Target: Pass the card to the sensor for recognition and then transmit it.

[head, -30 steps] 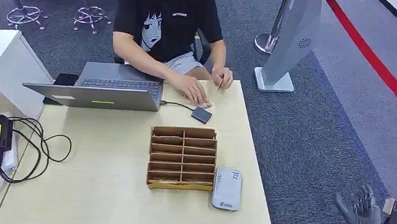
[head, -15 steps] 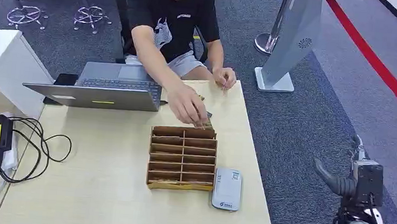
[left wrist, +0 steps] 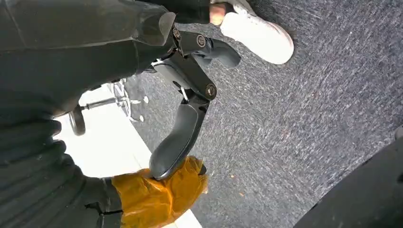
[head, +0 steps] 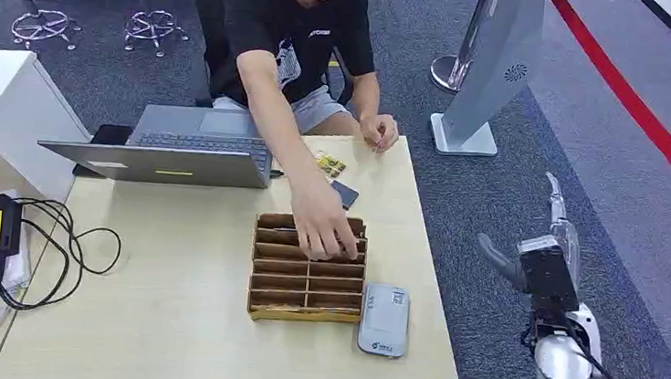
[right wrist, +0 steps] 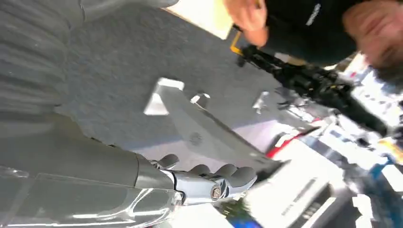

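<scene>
Card pieces [head: 329,164], small and yellowish, lying on the far part of the table [head: 164,321], just right of the laptop [head: 170,152] and beside a small dark pad [head: 343,194]. Nearer, a cardboard slot tray [head: 305,283] with a person's hand [head: 321,232] reaching into its far rows. White sensor [head: 384,319] flat at the tray's near right corner, touching it. Right hand [head: 537,253] raised off the table's right edge over carpet, fingers [right wrist: 209,172] spread, thumb out, holding nothing. Left hand [left wrist: 190,95] hanging over the floor, index fingertip against the thumb, gripping nothing.
</scene>
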Controlling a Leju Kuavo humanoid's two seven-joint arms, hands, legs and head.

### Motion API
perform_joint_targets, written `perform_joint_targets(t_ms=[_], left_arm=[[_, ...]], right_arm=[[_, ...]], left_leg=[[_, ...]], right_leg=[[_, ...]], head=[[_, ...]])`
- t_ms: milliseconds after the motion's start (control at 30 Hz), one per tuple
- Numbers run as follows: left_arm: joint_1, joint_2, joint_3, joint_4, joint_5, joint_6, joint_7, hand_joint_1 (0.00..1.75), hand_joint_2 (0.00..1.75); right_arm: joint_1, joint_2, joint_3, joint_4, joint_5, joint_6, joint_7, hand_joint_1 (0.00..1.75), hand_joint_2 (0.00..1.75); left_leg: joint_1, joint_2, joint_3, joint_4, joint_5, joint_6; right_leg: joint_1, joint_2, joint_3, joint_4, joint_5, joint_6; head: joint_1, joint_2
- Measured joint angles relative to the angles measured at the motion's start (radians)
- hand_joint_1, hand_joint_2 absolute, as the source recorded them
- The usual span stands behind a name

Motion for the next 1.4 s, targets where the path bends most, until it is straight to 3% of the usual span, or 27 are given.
perform_joint_targets(t_ms=[100, 200, 300, 867, 1133, 1167, 1200, 1233, 1300, 1400], left_arm=[[-0.001, -0.001, 0.005, 0.002, -0.009, -0.001, -0.001, 0.0, 1.75], [-0.004, -0.008, 0.013, 0.003, -0.05, -0.011, -0.005, 0.0, 1.75], [-0.005, -0.008, 0.013, 0.005, -0.062, -0.014, -0.007, 0.0, 1.75], [-0.018, -0.008, 0.007, 0.013, -0.121, -0.032, -0.006, 0.0, 1.75], [-0.023, -0.008, -0.016, 0.014, -0.125, -0.046, -0.004, 0.0, 1.75], [-0.023, -0.008, -0.018, 0.014, -0.125, -0.048, -0.004, 0.0, 1.75], [-0.023, -0.008, -0.021, 0.015, -0.125, -0.05, -0.004, 0.0, 1.75], [-0.023, -0.008, -0.023, 0.016, -0.125, -0.051, -0.004, 0.0, 1.75], [-0.023, -0.008, -0.028, 0.018, -0.125, -0.051, -0.004, 0.0, 1.75], [-0.023, -0.008, -0.036, 0.018, -0.125, -0.052, -0.004, 0.0, 1.75]], right_arm=[[-0.006, 0.0, 0.039, -0.016, 0.034, -0.025, 0.006, 0.0, 1.75], [-0.042, -0.002, 0.224, -0.072, 0.245, -0.156, 0.056, 0.0, 1.75], [-0.059, -0.004, 0.289, -0.082, 0.332, -0.205, 0.084, 0.0, 1.75], [-0.174, -0.017, 0.599, -0.092, 0.818, -0.464, 0.266, 0.0, 1.75], [-0.256, -0.005, 0.675, -0.003, 0.959, -0.529, 0.336, 0.0, 1.75], [-0.262, -0.002, 0.678, 0.008, 0.959, -0.531, 0.337, 0.31, 1.75], [-0.268, 0.002, 0.68, 0.023, 0.955, -0.534, 0.333, 1.43, 1.75], [-0.271, 0.006, 0.681, 0.036, 0.949, -0.536, 0.327, 1.43, 1.75], [-0.275, 0.016, 0.681, 0.062, 0.938, -0.542, 0.312, 1.69, 1.75], [-0.278, 0.027, 0.681, 0.089, 0.931, -0.55, 0.3, 1.68, 1.75]], left_leg=[[0.0, 0.0, 0.0, 0.0, 0.0, 0.0], [0.0, 0.0, 0.0, 0.0, 0.0, 0.0], [0.0, 0.0, 0.0, 0.0, 0.0, 0.0], [0.0, 0.0, 0.0, 0.0, 0.0, 0.0], [0.0, 0.0, 0.0, 0.0, 0.0, 0.0], [0.0, 0.0, 0.0, 0.0, 0.0, 0.0], [0.0, 0.0, 0.0, 0.0, 0.0, 0.0], [0.0, 0.0, 0.0, 0.0, 0.0, 0.0], [0.0, 0.0, 0.0, 0.0, 0.0, 0.0], [0.0, 0.0, 0.0, 0.0, 0.0, 0.0]], right_leg=[[0.0, 0.0, 0.0, 0.0, 0.0, 0.0], [0.0, 0.0, 0.0, 0.0, 0.0, 0.0], [0.0, 0.0, 0.0, 0.0, 0.0, 0.0], [0.0, 0.0, 0.0, 0.001, 0.0, 0.0], [0.0, 0.0, 0.0, 0.001, 0.0, 0.0], [0.0, 0.0, 0.0, 0.001, 0.0, 0.0], [0.0, 0.0, 0.0, 0.001, 0.0, 0.0], [0.0, 0.0, 0.0, 0.001, 0.0, 0.0], [0.0, 0.0, 0.0, 0.001, 0.0, 0.0], [0.0, 0.0, 0.0, 0.001, 0.0, 0.0]], head=[[0.0, 0.0], [0.0, 0.0], [0.0, 0.0], [0.0, 0.0], [0.0, 0.0], [0.0, 0.0], [0.0, 0.0], [0.0, 0.0], [0.0, 0.0], [0.0, 0.0]])
